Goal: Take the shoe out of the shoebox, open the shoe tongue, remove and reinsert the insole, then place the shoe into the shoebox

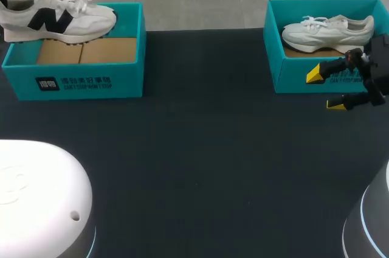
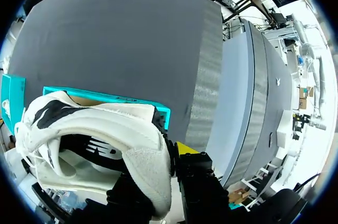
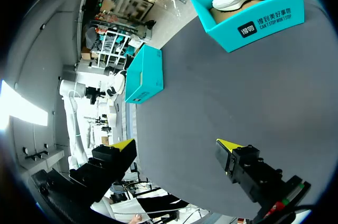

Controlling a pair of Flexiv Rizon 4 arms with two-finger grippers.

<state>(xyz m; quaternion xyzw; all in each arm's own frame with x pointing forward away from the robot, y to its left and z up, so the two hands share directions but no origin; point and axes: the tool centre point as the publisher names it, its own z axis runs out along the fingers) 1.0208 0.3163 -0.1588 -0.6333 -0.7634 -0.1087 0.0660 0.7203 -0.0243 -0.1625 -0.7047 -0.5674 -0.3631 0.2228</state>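
Head view: shoe going back, insole work done

Nearest, the right gripper (image 1: 325,89) hangs in front of the right box (image 1: 292,78), fingers spread wide with nothing between them. A second shoe (image 1: 328,31) lies inside that box. Across the table, the left gripper (image 2: 161,174) pinches the shoe (image 1: 58,17) by its heel and holds it just over the left box (image 1: 91,81). The return looks nearly done. Lowering the shoe in and letting go are left.

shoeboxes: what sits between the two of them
Nothing: the head view shows only bare dark table between the left shoebox and the right shoebox.
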